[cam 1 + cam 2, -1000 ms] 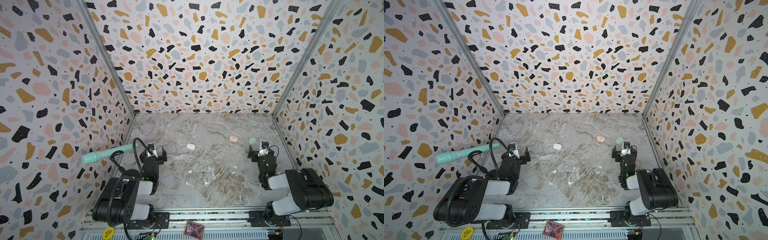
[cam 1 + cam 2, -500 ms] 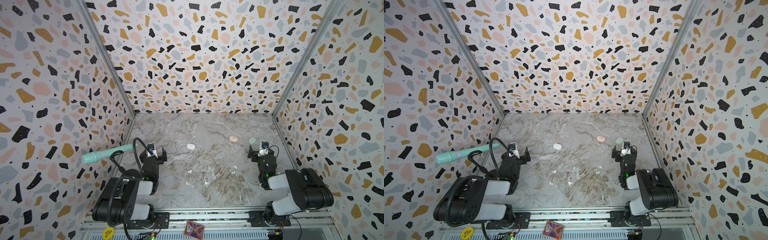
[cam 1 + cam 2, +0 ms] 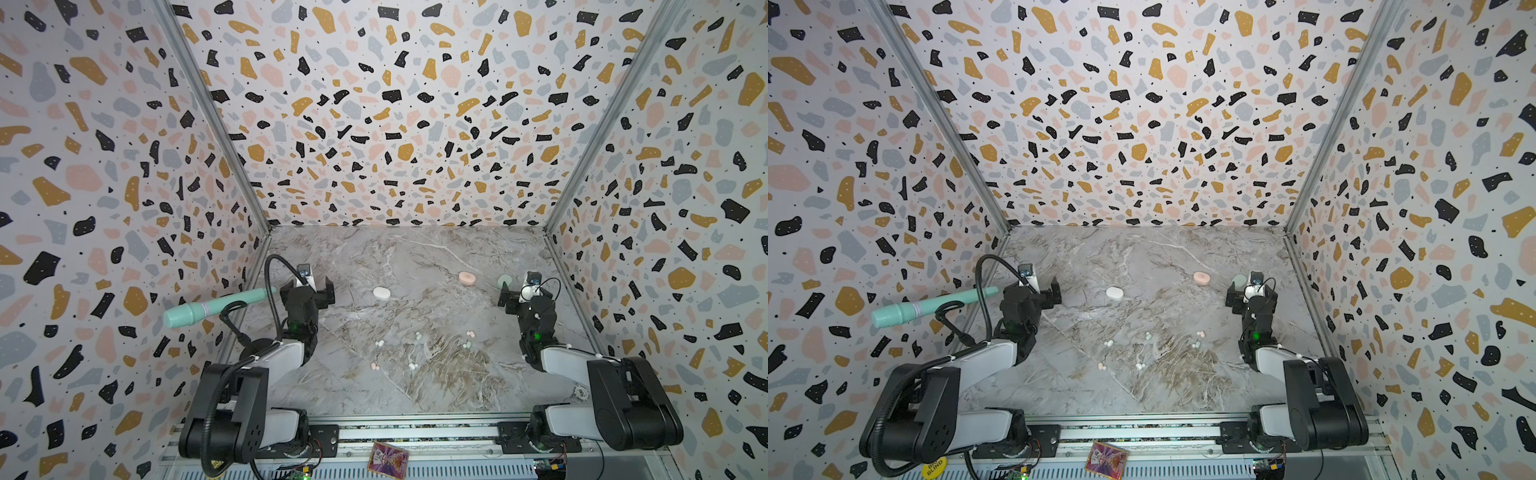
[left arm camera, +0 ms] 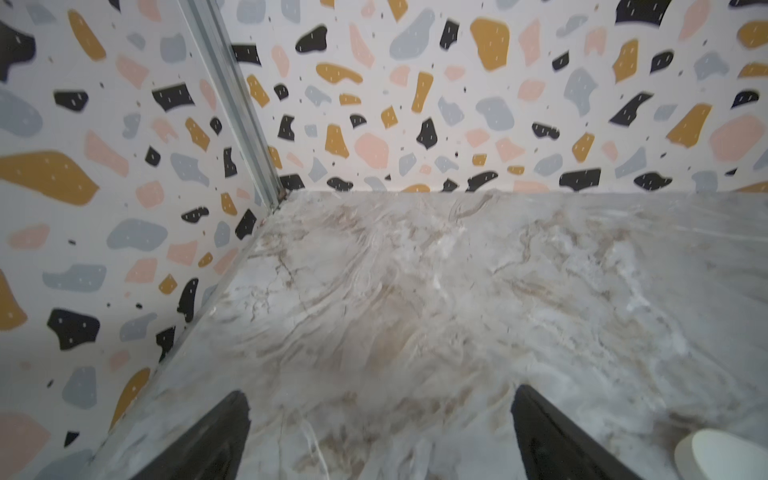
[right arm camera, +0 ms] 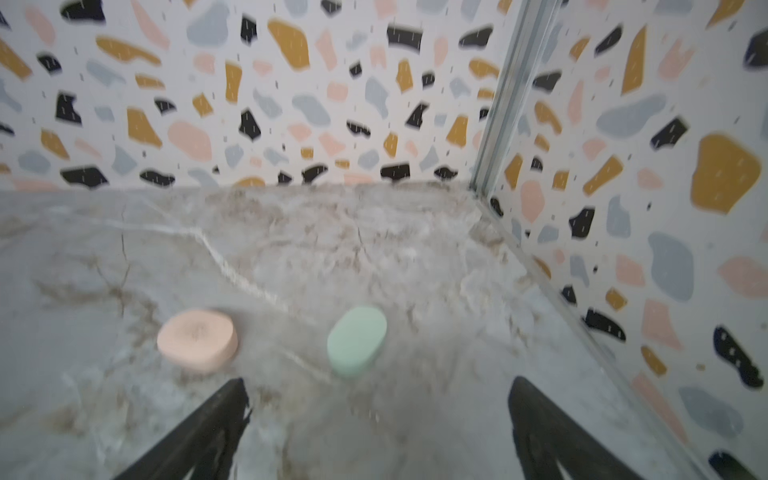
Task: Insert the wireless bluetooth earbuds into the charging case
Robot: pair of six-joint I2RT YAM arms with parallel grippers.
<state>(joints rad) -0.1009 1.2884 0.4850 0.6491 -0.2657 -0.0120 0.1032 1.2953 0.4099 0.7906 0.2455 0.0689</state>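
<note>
Three pebble-shaped charging cases lie closed on the marble floor: white (image 3: 381,293), pink (image 3: 467,277) and mint (image 3: 504,281). Several tiny earbuds lie loose nearer the front, among them a white pair (image 3: 380,343), a pink pair (image 3: 470,333) and a mint pair (image 3: 467,344). My left gripper (image 3: 309,289) hovers open by the left wall, with the white case (image 4: 723,457) off to its side. My right gripper (image 3: 523,293) is open too, just short of the mint case (image 5: 357,340), with the pink case (image 5: 197,338) beside it. Both grippers (image 4: 380,415) (image 5: 378,407) are empty.
Terrazzo-patterned walls close in the floor on three sides. A mint-coloured handle (image 3: 212,307) juts out from the left wall beside my left arm. A small card (image 3: 388,457) lies on the front rail.
</note>
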